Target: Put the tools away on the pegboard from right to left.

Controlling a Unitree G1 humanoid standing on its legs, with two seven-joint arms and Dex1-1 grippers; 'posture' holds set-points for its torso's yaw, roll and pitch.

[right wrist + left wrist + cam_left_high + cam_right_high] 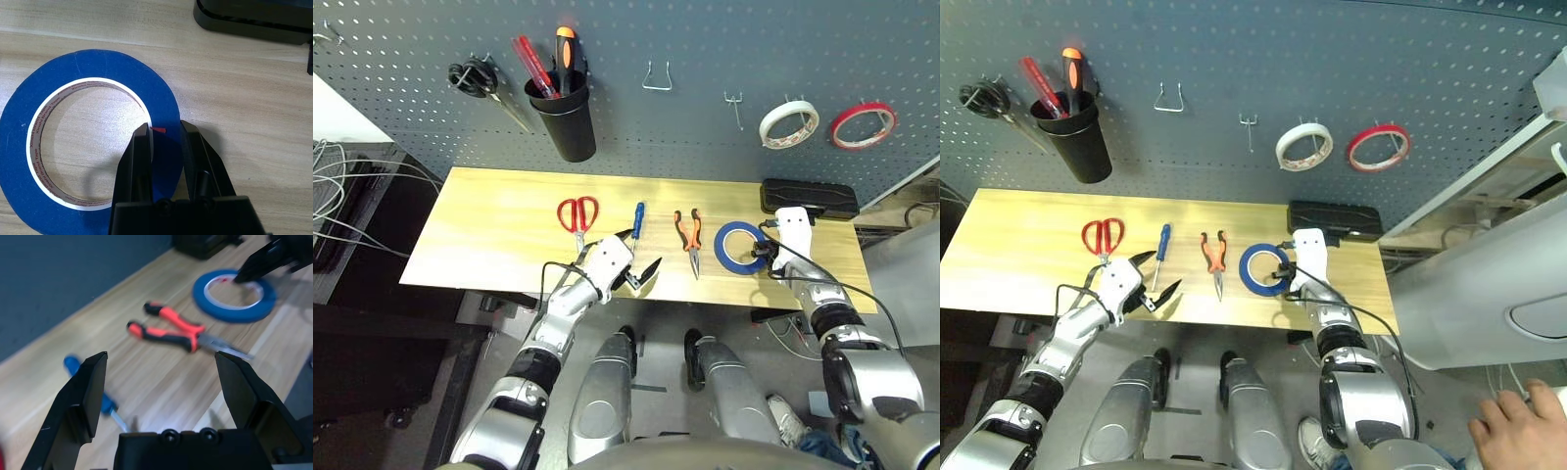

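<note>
Head-camera views look down over a wooden table (489, 235) with a pegboard (705, 39) rising behind it. Nearest the robot, at the table's front edge, the left gripper (641, 272) hangs with its two black fingers spread wide and nothing between them, pointing across toward the tools, probably waiting its turn. On the right, the right gripper (164, 134) reaches down onto the blue tape (93, 142); its wrist view shows one finger inside the ring and one outside, drawn in around the band on the ring's right side, so it looks pinched, though the tape lies flat on the wood and is not lifted. This fits the task, since the tape is the rightmost tool and would go up first. To its left, in a row on the table, lie the pliers (689, 238), the screwdriver (637, 219) and the red scissors (578, 215), each apart from its neighbour, none touched. Just behind the tape sits a black box (808, 197). Farther back, the board carries a white tape (789, 124) and a red tape (863, 125) on the right, two bare hooks (657, 78) toward the middle, a black cup (564, 116) holding tools, and black scissors (480, 80) at far left.
</note>
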